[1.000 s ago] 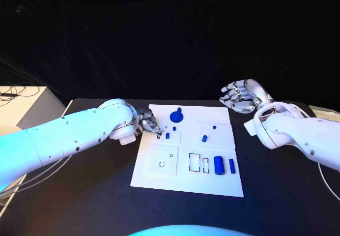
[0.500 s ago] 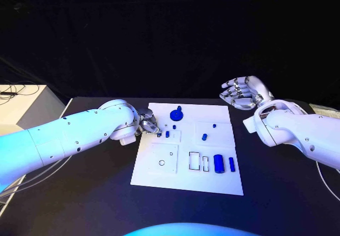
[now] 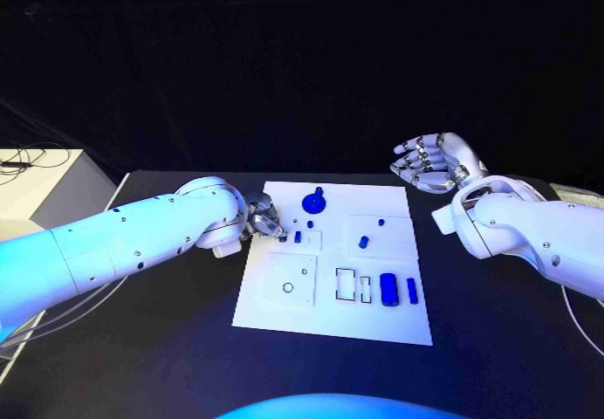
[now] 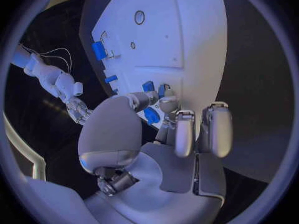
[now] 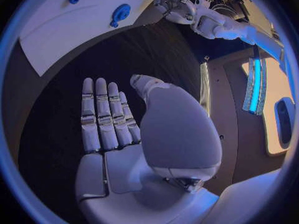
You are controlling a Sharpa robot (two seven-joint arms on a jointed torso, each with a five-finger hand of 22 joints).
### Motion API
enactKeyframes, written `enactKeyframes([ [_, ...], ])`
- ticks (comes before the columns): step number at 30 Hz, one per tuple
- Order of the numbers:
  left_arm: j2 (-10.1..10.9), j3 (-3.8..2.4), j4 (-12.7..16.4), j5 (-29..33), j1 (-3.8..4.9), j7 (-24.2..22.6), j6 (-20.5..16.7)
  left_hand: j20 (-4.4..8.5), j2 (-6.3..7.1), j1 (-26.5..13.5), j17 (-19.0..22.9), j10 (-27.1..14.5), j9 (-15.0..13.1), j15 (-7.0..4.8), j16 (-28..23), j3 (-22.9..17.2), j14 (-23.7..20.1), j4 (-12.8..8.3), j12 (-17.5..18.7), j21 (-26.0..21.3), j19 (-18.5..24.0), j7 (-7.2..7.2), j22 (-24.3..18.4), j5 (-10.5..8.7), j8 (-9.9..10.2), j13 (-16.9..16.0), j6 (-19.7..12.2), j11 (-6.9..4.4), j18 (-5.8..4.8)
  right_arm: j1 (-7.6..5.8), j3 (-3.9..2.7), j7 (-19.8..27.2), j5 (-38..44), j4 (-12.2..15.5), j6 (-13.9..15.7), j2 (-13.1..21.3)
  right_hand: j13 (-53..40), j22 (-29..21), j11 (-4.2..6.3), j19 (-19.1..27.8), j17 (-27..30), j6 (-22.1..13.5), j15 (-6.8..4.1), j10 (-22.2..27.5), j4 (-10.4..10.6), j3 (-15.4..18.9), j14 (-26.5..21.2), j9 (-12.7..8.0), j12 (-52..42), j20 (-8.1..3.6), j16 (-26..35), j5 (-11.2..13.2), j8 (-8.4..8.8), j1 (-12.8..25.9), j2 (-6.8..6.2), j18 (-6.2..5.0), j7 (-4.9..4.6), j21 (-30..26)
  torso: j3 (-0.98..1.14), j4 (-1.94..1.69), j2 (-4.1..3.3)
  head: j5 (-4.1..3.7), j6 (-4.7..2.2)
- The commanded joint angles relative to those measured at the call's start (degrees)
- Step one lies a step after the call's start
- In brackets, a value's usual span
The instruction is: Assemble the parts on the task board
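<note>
The left hand [image 3: 262, 216] rests at the task board's [image 3: 330, 327] left edge, centre frame; its wrist view shows fingertips pinching a small blue part [image 4: 151, 115] (hidden overhead). The right hand [image 3: 428, 164], upper right, is spread, holding nothing.

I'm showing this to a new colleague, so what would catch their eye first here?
The white task board in the middle of the black table, dotted with small blue parts. The left hand works at the board's left edge by a small blue part, while the right hand hangs raised and empty beyond its far right corner.
</note>
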State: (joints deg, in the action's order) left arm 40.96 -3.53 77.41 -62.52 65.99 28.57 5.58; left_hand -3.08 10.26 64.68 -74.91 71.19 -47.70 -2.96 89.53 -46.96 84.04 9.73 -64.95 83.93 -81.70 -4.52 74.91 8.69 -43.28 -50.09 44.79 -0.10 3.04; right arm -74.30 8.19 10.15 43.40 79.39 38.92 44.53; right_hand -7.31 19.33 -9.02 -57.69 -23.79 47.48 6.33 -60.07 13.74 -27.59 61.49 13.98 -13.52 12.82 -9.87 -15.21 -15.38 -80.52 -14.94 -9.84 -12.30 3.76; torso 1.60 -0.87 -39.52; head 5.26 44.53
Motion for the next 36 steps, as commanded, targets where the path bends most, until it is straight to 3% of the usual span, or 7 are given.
enactKeyframes([
  [1, -0.1, 0.02, -0.1, -0.7, -0.14, -0.1, 0.8, 0.1, -0.7, 0.0, -14.8, 0.2, -3.7, -0.4, 0.3, -9.6, 5.9, -9.4, 0.3, 0.2, -0.5, 0.12, 3.9, 0.43, -0.2, 0.2, 0.7, 0.03, -0.22, 0.02, -0.02, 1.3, -0.2, 0.1, 0.1, 0.0, 0.1, -0.1, -0.39, 0.3, 0.1, -0.2, 0.35, -0.1, -0.3, 0.0, 0.0, -0.1, 0.3, 0.17, 0.3, -0.2, 0.39, 0.8, -0.02, -0.66, -1.07, -0.2, 0.04, 0.03, 0.0, 0.06, 0.04],
  [36, 0.3, -0.06, 0.1, -0.7, -0.27, -0.1, 0.5, 0.12, -0.67, -0.1, -14.8, 0.3, -3.8, -0.43, 0.3, -9.8, 5.9, -9.5, 0.3, 0.2, -0.5, 0.15, 4.0, 0.52, -0.3, 0.2, 0.8, 0.0, -0.25, 0.07, -0.02, 1.3, -0.3, 0.0, -0.3, 0.1, 0.6, -0.8, -0.4, 0.3, 0.4, 0.0, 0.37, -0.3, -0.3, 0.1, 0.2, -0.2, 0.3, 0.21, 0.5, -0.4, 0.48, 1.1, 0.01, -0.67, -1.07, -0.1, 0.04, 0.02, -0.01, 0.06, 0.26],
])
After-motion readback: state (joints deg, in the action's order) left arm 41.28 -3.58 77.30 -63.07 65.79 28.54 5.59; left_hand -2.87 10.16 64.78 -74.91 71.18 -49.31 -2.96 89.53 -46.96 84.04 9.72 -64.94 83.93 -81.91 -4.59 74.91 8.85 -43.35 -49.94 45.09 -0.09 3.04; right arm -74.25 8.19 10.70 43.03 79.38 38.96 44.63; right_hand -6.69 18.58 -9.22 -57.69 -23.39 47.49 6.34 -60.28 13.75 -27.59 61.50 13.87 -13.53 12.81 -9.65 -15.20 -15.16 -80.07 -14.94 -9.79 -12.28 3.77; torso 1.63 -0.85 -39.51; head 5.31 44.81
